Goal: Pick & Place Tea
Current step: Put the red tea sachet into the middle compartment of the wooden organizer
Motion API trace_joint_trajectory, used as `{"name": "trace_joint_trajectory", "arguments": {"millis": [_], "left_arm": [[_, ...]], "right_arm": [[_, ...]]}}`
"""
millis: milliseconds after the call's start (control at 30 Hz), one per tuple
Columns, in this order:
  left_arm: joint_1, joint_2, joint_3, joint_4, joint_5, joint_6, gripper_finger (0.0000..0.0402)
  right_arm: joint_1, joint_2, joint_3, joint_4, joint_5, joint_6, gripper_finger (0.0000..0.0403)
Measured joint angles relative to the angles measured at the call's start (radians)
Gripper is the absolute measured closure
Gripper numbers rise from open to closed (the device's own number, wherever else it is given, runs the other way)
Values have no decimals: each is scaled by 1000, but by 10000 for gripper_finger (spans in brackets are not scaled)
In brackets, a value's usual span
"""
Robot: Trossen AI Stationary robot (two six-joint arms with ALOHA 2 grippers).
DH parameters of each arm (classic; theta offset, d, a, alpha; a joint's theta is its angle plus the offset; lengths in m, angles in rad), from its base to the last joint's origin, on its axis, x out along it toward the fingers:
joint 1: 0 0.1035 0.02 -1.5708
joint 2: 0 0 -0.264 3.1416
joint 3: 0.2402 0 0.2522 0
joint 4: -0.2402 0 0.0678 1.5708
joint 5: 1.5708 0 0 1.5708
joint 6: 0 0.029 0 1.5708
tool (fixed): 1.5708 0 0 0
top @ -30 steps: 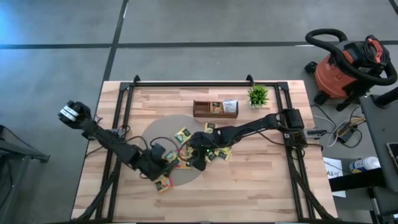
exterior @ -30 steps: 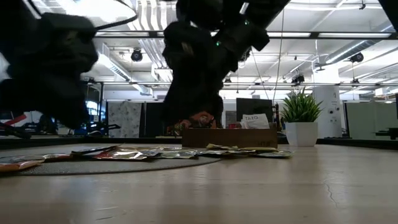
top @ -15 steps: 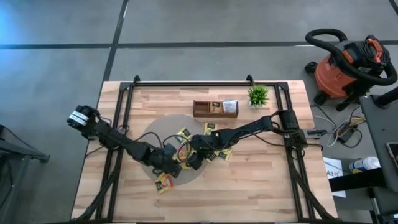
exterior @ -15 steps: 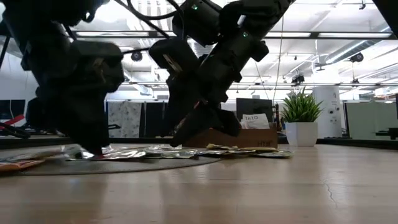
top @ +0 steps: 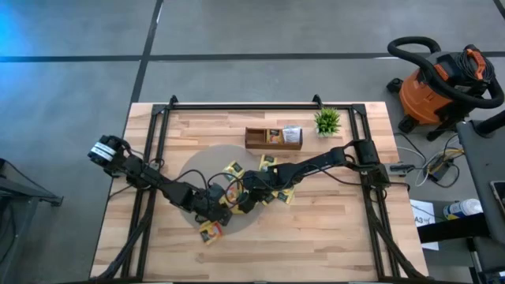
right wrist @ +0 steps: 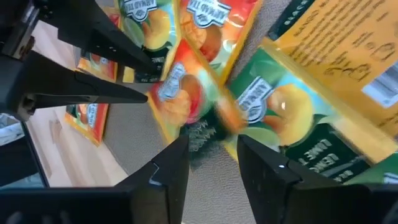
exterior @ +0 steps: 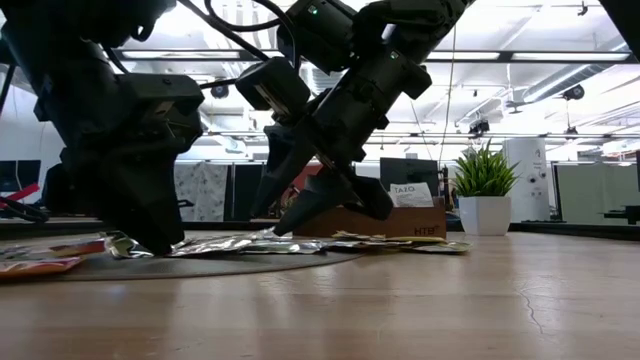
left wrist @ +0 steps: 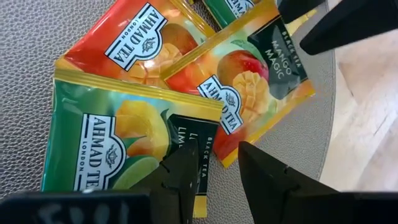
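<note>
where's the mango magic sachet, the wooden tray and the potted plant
mango magic sachet (left wrist: 249, 81): left wrist view, on the printed mango.
wooden tray (top: 256, 144): high view, on its front wall.
potted plant (exterior: 484, 172): low view, on the leaves.

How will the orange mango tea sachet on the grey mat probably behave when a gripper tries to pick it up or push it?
The mango sachet looks thin and flat, so it is probably very light and may bend. Its glossy wrapper suggests it could slide on the grey mat instead of lifting. It overlaps the green lime sachet, so pushing may drag that one too.
</note>
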Motion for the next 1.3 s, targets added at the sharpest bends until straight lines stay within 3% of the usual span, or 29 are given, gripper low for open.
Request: {"name": "trace_joint_trajectory", "arguments": {"millis": [433, 733, 933, 1300], "left_arm": [[0, 1, -2, -3, -39, 0, 283], [1, 2, -4, 10, -51, 1, 283], [0, 2, -4, 17, -49, 1, 283], [0, 2, 14, 61, -36, 0, 283]], "right_arm": [[3, 23, 7, 5, 0, 22, 248], [3, 51, 8, 53, 15, 21, 261], [-2, 33, 6, 56, 35, -5, 292], [-7, -2, 6, 55, 54, -76, 391]]}}
